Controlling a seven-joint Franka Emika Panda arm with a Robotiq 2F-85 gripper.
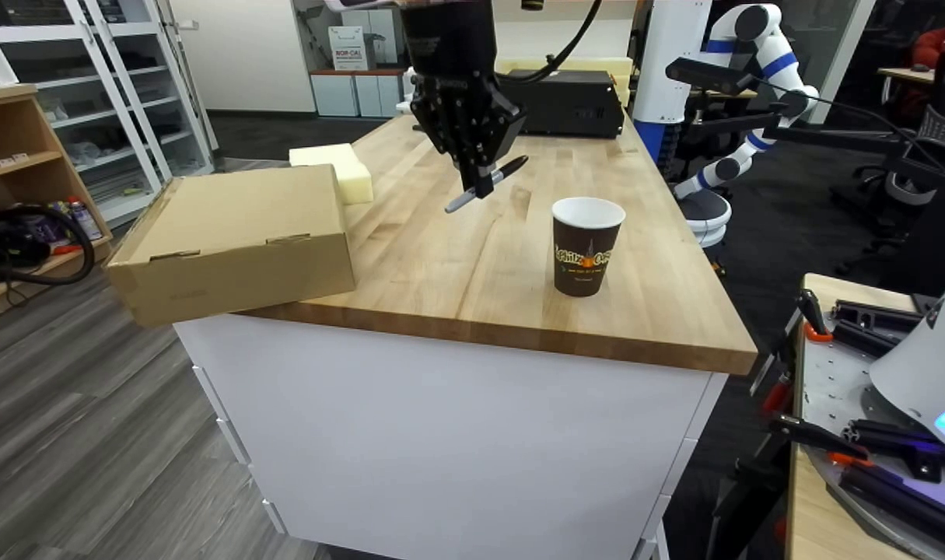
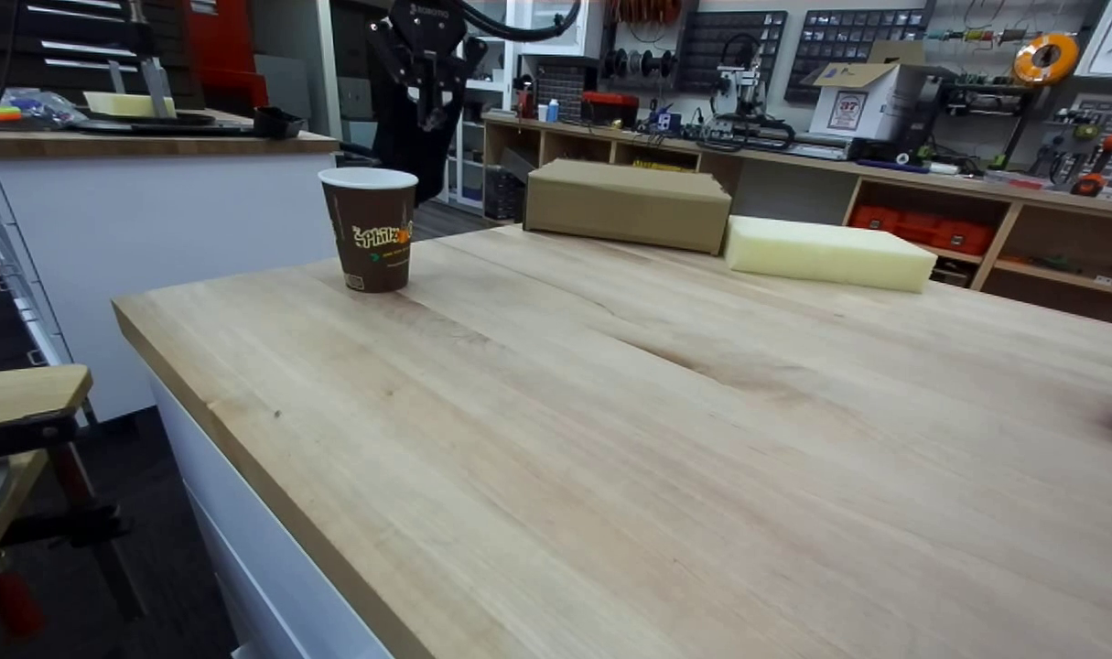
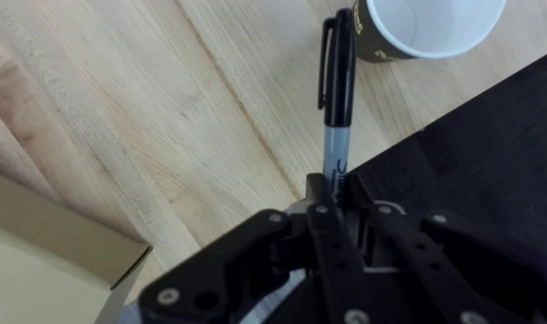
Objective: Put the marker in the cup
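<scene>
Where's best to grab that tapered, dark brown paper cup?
Probably by its white rim, straddled from above: the cup stands upright, mouth up, and narrows downward, so squeezing lower might crush it or slip. The black end effector is shut on a slim grey marker with a black cap, so it must let go first.

The table (image 1: 433,264) has a pale wooden top on a white base (image 1: 472,435). In an exterior view, grey plank flooring (image 1: 60,451) lies at the left, darker flooring (image 1: 791,225) at the far right; an open wooden shelf unit (image 1: 13,128) stands at the left, a glass-fronted cabinet (image 1: 106,93) behind it, near a white wall (image 1: 239,62). In an exterior view, a long wooden workbench (image 2: 793,161) runs across the far right; a white-sided counter (image 2: 171,201) stands far left.
</scene>
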